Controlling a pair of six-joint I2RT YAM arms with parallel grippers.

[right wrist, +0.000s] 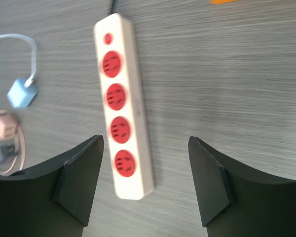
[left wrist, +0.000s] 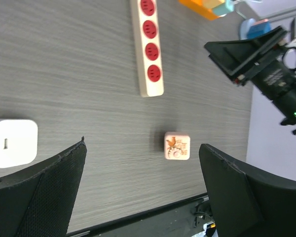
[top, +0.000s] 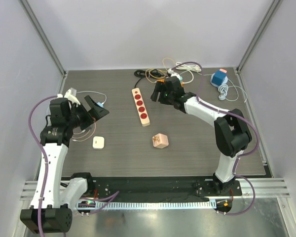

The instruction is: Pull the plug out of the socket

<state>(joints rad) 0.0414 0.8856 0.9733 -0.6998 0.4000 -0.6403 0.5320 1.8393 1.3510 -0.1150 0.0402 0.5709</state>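
Top external view: the grey table (top: 113, 153) carries a cream power strip (top: 141, 106) lying lengthwise near its centre, and all positions below are given relative to that strip.

The right gripper (top: 163, 91) hangs just right of the strip's far half, jaws spread wide and holding nothing. In the right wrist view that gripper (right wrist: 145, 140) frames the near end of the strip (right wrist: 122, 106). All four red sockets there are bare.

The left gripper (top: 96, 111) sits well left of the strip, also spread wide and empty. The left wrist view confirms the wide gap of the gripper (left wrist: 142, 148), with the strip (left wrist: 149, 47) beyond it.

Loose cables (top: 160, 74) are heaped beyond the strip's far end. A blue device (top: 219, 78) lies well to the right of that end.

The pink cube-shaped plug (top: 160, 140) rests on the table, nearer than the strip's near end and slightly right of it, clear of every socket. It is also visible in the left wrist view (left wrist: 177, 145).

A white adapter (top: 98, 142) lies nearer and to the left. A small blue plug (right wrist: 21, 93) on a white lead lies left of the strip.
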